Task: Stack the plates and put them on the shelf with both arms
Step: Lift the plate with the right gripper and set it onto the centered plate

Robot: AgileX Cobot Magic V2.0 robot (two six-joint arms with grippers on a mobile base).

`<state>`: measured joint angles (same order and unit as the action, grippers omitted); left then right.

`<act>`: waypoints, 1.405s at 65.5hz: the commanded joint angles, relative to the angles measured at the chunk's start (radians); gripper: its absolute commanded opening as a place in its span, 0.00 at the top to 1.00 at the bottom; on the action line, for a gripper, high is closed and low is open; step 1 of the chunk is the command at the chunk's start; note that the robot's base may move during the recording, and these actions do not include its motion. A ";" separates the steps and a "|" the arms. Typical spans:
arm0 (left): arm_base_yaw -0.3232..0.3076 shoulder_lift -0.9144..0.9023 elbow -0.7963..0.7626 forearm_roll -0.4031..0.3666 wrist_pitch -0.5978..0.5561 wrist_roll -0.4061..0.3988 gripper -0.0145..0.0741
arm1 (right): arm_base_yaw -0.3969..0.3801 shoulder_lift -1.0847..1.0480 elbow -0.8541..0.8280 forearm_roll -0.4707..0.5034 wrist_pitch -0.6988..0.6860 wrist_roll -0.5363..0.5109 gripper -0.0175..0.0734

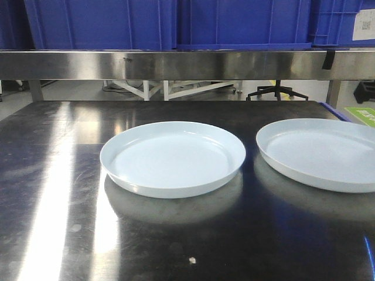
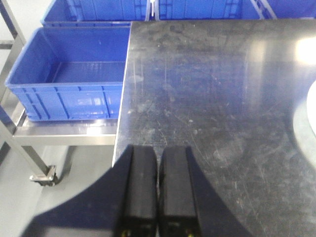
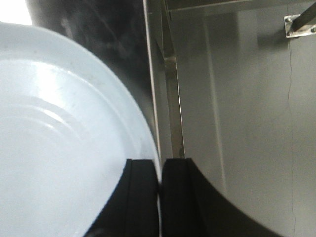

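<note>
Left plate [image 1: 171,158] and right plate [image 1: 322,153] apart on dark bench [image 1: 53,175], left claw [image 2: 158,152] pressed together (above the bench edge), right claw [image 3: 159,165] pinching right plate's rim.

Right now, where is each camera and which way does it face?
Front view: above the tabletop, facing forward across the left plate and right plate to the shelf rail and blue crates; part of the right gripper at the right edge.
Left wrist: looks down past the shut left gripper at the tabletop's left edge and a lower crate.
Right wrist: looks down past the right gripper at the right plate's rim and floor.
Shared: front and right wrist both show the right plate.
</note>
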<state>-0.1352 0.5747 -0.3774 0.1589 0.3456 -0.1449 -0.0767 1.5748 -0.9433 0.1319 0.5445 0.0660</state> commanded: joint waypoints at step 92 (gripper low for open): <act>-0.008 0.003 -0.027 0.003 -0.081 -0.004 0.74 | 0.496 0.057 -0.385 -0.004 -0.045 -0.005 0.75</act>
<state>-0.1352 0.5747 -0.3774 0.1589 0.3438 -0.1449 0.4157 1.6620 -1.2813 0.1207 0.5396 0.0660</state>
